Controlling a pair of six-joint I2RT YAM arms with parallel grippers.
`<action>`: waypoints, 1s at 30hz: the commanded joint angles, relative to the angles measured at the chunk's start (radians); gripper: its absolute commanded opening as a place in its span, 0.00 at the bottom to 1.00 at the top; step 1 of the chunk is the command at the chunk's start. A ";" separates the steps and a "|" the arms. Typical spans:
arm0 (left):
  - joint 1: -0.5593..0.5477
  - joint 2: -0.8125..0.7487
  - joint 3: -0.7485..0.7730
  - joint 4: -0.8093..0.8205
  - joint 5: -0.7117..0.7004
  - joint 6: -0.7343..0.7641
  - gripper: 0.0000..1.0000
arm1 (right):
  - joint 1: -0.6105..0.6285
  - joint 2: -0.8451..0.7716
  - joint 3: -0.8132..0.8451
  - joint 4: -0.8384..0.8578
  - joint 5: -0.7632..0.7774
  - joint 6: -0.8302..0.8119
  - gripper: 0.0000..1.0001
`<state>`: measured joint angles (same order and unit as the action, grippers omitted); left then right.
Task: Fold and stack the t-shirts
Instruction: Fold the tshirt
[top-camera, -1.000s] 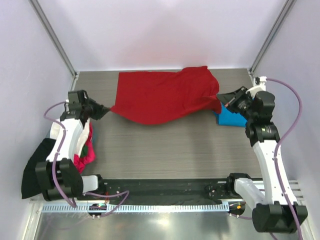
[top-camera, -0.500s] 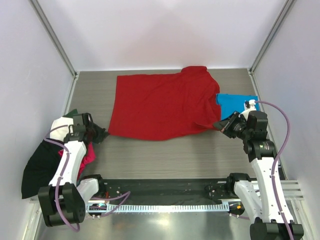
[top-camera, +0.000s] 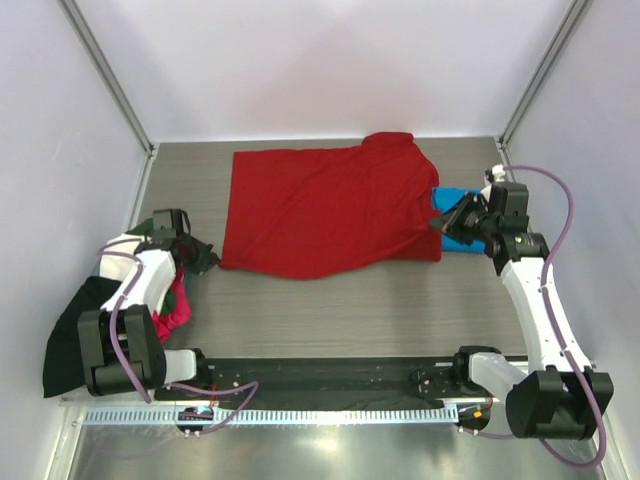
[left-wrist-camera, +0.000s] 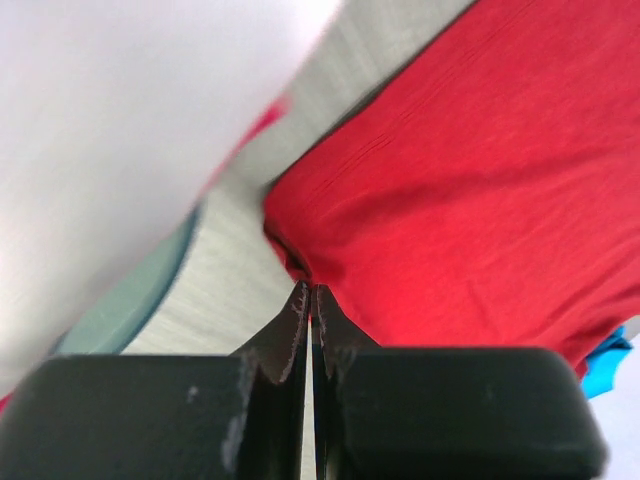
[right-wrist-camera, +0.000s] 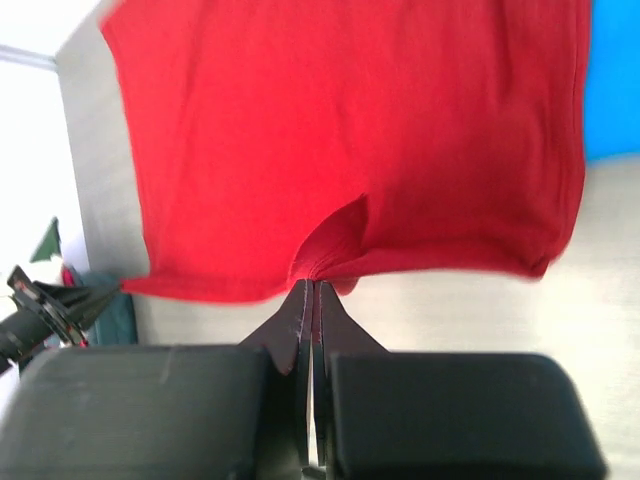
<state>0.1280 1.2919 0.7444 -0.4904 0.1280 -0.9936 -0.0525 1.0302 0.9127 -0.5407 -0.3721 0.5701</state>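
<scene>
A deep red t-shirt lies spread over the middle of the table. My left gripper is shut on its near left corner, the cloth pinched at the fingertips. At the shirt's right edge my right gripper is shut on a small bunched fold, and the red cloth stretches away beyond it. A bright blue t-shirt lies at the far right, partly under the red one and my right arm; it also shows in the right wrist view.
A heap of other shirts lies at the left edge: black, magenta and dark green. Walls close in the table on three sides. A black rail runs along the near edge between the arm bases.
Both grippers pulled the red shirt toward the near edge, spreading it flatter. Both grippers also came down lower over the table.
</scene>
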 joint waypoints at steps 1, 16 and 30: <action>0.005 0.036 0.073 0.070 0.005 -0.033 0.00 | 0.000 0.042 0.124 0.071 0.051 -0.026 0.01; -0.063 0.309 0.306 0.105 -0.037 -0.148 0.00 | 0.000 0.361 0.337 0.171 0.033 -0.004 0.01; -0.065 0.429 0.480 0.047 -0.119 -0.155 0.00 | 0.000 0.611 0.521 0.243 -0.022 -0.003 0.03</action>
<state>0.0612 1.7016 1.1801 -0.4305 0.0441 -1.1442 -0.0525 1.6016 1.3666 -0.3637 -0.3546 0.5625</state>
